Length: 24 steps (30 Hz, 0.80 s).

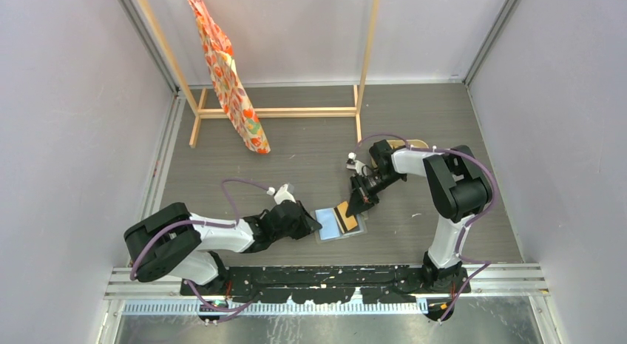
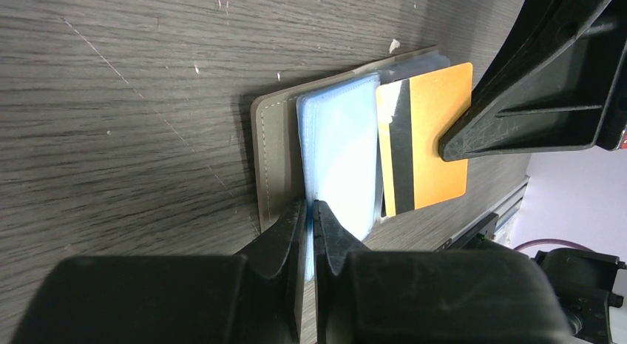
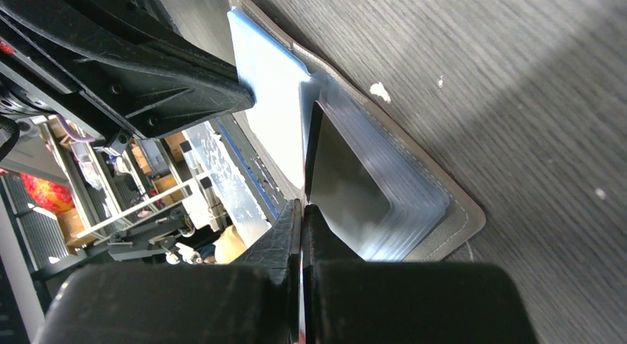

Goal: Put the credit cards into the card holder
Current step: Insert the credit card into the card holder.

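The card holder [image 1: 330,227] lies open on the dark table, its grey cover [image 2: 270,152] down and its pale blue sleeves [image 2: 340,159] up. My left gripper [image 2: 310,207] is shut on the near edge of one blue sleeve. An orange credit card [image 2: 432,137] with a dark stripe lies tilted over the holder's right half. My right gripper [image 3: 302,208] is shut on that card [image 3: 340,181], whose far edge meets the stacked sleeves [image 3: 414,203]. In the top view the left gripper [image 1: 314,227] and the right gripper [image 1: 357,209] flank the holder.
A wooden rack [image 1: 277,112] with an orange patterned cloth [image 1: 225,70] stands at the back left. A beige tray [image 1: 414,143] peeks out behind the right arm. The table's metal front rail [image 1: 333,279] runs just below the holder.
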Tool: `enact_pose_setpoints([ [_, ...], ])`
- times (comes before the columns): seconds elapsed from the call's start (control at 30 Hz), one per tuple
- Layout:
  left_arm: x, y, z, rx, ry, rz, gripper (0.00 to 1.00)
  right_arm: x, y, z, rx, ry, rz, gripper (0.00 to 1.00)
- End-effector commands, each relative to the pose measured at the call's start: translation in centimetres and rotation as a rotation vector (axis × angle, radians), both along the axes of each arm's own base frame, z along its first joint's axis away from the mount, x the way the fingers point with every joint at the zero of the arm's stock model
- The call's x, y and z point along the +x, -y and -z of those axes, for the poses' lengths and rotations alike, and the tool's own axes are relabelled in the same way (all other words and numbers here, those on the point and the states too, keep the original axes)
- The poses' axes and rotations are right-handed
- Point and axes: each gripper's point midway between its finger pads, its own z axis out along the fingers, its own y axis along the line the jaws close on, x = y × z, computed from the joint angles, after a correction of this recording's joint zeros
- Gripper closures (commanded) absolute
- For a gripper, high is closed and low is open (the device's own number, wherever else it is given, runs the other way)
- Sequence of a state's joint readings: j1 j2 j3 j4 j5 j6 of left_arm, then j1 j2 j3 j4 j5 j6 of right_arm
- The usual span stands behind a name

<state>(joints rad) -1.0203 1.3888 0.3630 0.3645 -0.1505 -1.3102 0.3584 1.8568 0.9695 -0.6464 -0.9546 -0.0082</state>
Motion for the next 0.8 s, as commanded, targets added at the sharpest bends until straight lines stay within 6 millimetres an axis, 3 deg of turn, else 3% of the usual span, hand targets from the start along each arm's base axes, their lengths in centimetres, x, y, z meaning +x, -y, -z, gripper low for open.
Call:
enact_pose_setpoints([
  [0.0,1.0,0.2,-0.6,-0.034,0.038,-0.044,0.93,0.5,-0.4,-0.6,0.021,0.020,-0.025,0.99],
  [0.27,1.4,0.5,-0.5,-0.043,0.043,-0.061,1.00,0.4,-0.5,-0.5,0.025,0.008,-0.015,0.99],
  [0.77,1.4,1.1,-0.4,-0.071,0.032,-0.063,1.00,2.0,-0.4,1.0,-0.009,-0.015,0.124,0.99],
])
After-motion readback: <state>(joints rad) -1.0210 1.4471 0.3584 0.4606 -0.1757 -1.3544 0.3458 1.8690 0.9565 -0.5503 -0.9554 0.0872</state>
